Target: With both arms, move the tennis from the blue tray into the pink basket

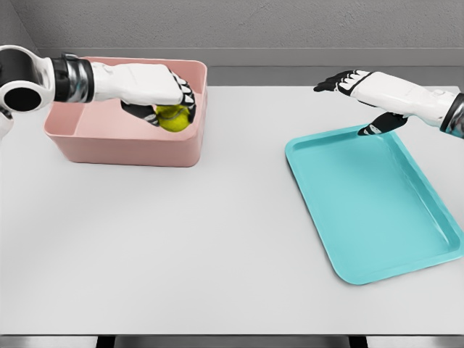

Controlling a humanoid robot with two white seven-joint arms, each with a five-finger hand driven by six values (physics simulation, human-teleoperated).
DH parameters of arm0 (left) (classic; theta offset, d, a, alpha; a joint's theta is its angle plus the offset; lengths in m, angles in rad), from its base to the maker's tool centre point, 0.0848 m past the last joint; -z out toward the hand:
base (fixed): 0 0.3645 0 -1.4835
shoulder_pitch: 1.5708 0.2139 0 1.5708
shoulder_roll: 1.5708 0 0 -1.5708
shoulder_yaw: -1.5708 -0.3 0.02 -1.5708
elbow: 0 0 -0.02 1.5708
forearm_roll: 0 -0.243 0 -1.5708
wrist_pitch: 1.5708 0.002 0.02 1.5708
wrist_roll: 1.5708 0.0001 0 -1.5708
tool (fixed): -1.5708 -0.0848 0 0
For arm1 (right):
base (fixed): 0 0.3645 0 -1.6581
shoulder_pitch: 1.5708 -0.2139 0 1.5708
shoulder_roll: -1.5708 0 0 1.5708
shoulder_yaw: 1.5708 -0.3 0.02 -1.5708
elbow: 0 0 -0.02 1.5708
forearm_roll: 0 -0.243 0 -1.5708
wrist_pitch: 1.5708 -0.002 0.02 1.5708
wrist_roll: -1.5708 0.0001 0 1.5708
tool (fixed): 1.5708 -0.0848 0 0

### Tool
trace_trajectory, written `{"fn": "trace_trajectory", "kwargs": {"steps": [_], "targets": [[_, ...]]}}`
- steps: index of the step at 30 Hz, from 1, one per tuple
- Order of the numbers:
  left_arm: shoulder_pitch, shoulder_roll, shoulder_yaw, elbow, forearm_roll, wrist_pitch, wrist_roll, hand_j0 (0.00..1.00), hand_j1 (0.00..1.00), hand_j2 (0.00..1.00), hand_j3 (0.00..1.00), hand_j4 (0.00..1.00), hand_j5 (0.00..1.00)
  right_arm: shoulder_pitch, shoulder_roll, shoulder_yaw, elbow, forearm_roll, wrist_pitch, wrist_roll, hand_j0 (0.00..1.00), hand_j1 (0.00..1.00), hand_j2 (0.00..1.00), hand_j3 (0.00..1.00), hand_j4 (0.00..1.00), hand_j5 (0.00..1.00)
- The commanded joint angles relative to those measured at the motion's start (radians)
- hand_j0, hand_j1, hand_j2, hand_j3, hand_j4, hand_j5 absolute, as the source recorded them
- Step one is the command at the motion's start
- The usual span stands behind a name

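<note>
Over the pink basket (123,148), the left hand (163,98) grips the tennis ball (174,117); it should lower further, then spread its fingers gently, while the right hand (359,90) hangs spread above the blue tray (348,217).

White table (181,239) under a grey wall (290,25) behind.

You're looking at a plain light-grey tabletop (181,239) filling most of the view, matte, evenly lit with only soft shadows. Behind it runs a grey textured wall (290,22) with a lighter strip along its base. A darker band sits between wall and tabletop. Below the near edge, dark floor (232,342) shows.
</note>
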Motion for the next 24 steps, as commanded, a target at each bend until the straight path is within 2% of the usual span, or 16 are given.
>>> {"fn": "trace_trajectory", "kwargs": {"steps": [1, 17, 18, 19, 20, 21, 24], "targets": [[0.000, -0.012, 0.001, 0.040, 0.003, -0.014, 0.002, 0.56, 0.56, 0.56, 0.56, 0.56, 0.56, 0.000, -0.001, -0.001, 0.001, -0.007, 0.002, 0.000, 1.00, 1.00, 1.00, 1.00, 1.00, 1.00], [-0.031, -0.068, 0.001, 0.232, -0.001, -0.017, 0.006, 0.56, 0.56, 0.56, 0.56, 0.56, 0.56, 0.000, -0.001, 0.000, -0.005, -0.007, 0.002, 0.000, 1.00, 1.00, 1.00, 1.00, 1.00, 1.00], [-0.031, -0.068, 0.003, 0.233, -0.001, -0.017, 0.006, 0.59, 0.59, 0.59, 0.59, 0.59, 0.59, 0.000, -0.001, 0.002, -0.005, -0.007, 0.002, -0.002, 1.00, 1.00, 1.00, 1.00, 1.00, 1.00], [-0.031, -0.068, 0.003, 0.233, -0.003, -0.014, 0.006, 0.86, 0.86, 0.86, 0.86, 0.86, 0.86, 0.000, -0.001, 0.002, -0.007, -0.007, 0.002, 0.000, 1.00, 1.00, 1.00, 1.00, 1.00, 1.00], [-0.031, -0.067, 0.003, 0.232, -0.003, -0.013, 0.006, 0.97, 0.97, 0.97, 0.97, 0.97, 0.97, 0.000, -0.001, 0.003, -0.008, -0.007, 0.002, 0.000, 1.00, 1.00, 1.00, 1.00, 1.00, 1.00], [-0.031, -0.065, 0.003, 0.232, -0.001, -0.013, 0.006, 0.99, 0.99, 0.99, 0.99, 0.99, 0.99, 0.000, -0.001, 0.003, -0.008, -0.007, 0.002, 0.000, 1.00, 1.00, 1.00, 1.00, 1.00, 1.00], [-0.031, -0.058, 0.003, 0.230, -0.001, -0.014, 0.006, 1.00, 1.00, 1.00, 1.00, 1.00, 1.00, 0.000, -0.001, 0.003, -0.008, -0.007, 0.002, 0.000, 1.00, 1.00, 1.00, 1.00, 1.00, 1.00]]}}
